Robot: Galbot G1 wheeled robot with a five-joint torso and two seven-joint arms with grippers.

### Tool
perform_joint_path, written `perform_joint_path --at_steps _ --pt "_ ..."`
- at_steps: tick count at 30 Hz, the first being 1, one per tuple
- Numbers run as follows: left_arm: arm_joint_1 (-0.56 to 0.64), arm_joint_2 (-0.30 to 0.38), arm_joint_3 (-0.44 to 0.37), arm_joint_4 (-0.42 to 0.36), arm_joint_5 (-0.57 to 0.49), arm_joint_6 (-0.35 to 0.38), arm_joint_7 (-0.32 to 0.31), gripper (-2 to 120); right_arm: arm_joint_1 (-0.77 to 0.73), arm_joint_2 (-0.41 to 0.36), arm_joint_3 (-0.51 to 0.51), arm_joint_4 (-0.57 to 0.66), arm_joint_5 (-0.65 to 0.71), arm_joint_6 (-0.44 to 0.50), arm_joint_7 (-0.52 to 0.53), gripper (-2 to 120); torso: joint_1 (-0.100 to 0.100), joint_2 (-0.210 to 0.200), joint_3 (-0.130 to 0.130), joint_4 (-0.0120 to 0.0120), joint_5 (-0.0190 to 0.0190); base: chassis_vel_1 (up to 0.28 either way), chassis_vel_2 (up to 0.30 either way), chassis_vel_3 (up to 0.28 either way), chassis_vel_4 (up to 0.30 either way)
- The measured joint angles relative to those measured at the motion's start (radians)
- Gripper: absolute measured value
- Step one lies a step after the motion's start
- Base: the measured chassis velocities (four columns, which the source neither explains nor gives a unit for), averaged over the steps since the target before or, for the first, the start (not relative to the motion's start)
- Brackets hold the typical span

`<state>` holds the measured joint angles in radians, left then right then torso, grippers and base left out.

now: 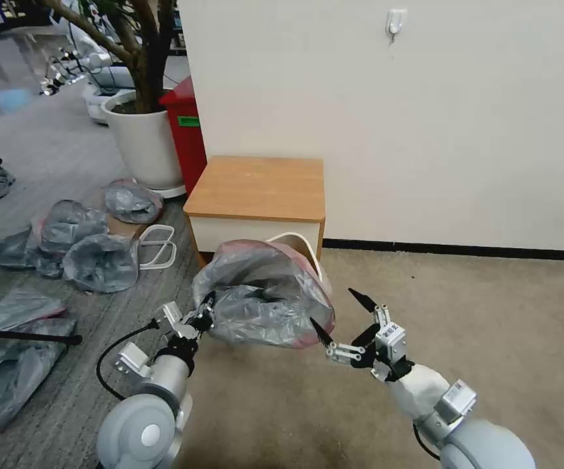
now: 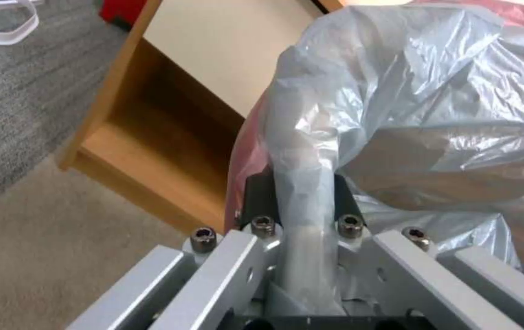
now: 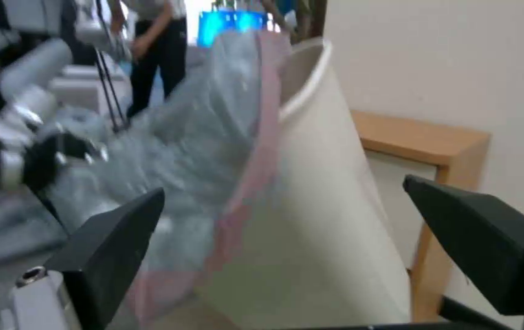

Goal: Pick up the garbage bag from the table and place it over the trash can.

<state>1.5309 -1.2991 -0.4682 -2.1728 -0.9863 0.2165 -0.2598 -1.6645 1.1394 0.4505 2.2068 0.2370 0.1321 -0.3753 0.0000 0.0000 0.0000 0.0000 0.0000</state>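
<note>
Your main risk is the garbage bag [image 1: 262,296] sliding back off the trash can [image 1: 301,246]: it is draped over the can's near side only, the far rim at 12 o'clock is bare, and any tug from the left arm could drag the thin film clear. Your left pincer [image 1: 198,319] is clamped on a gathered fold of the bag at about 8 o'clock of the can. Your right pincer [image 1: 339,320] stands wide open at 4 o'clock, holding nothing, its near tip just beside the pink rim band, with the table [image 1: 259,189] behind.

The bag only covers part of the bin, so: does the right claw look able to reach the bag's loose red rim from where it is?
Probably yes: the right claw is open beside the garbage bag, nothing between them.
</note>
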Motion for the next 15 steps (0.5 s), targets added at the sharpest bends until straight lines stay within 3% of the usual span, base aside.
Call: perform_joint_path --at_steps 4,6,8,11,15 --pt "0.002 0.011 0.003 0.005 0.016 0.000 0.001 3 -0.005 0.005 -0.009 0.021 0.144 -0.002 0.005 100 0.000 0.000 0.000 0.0000 -0.0001 0.000 0.000 0.000 0.000" --pt "0.006 0.022 0.009 0.005 0.046 0.001 0.003 3 0.005 0.009 -0.047 0.047 0.240 -0.011 0.082 100 0.000 0.000 0.000 0.0000 -0.0002 0.000 0.000 0.000 0.000" --pt "0.007 0.025 0.011 0.004 0.058 0.005 0.003 3 0.013 0.011 -0.062 0.053 0.248 -0.011 0.118 100 0.000 0.000 0.000 0.0000 -0.0001 0.000 0.000 0.000 0.000" --pt "0.011 0.031 0.014 -0.005 0.085 0.023 0.000 3 0.037 0.016 -0.087 0.054 0.213 0.002 0.175 100 0.000 0.000 0.000 0.0000 0.0000 0.000 0.000 0.000 0.000" --pt "0.023 0.033 0.024 -0.029 0.123 0.063 -0.023 3 0.081 0.013 -0.109 0.041 0.052 -0.007 0.220 100 0.000 0.000 0.000 0.0001 0.0000 0.000 0.000 0.000 0.000"
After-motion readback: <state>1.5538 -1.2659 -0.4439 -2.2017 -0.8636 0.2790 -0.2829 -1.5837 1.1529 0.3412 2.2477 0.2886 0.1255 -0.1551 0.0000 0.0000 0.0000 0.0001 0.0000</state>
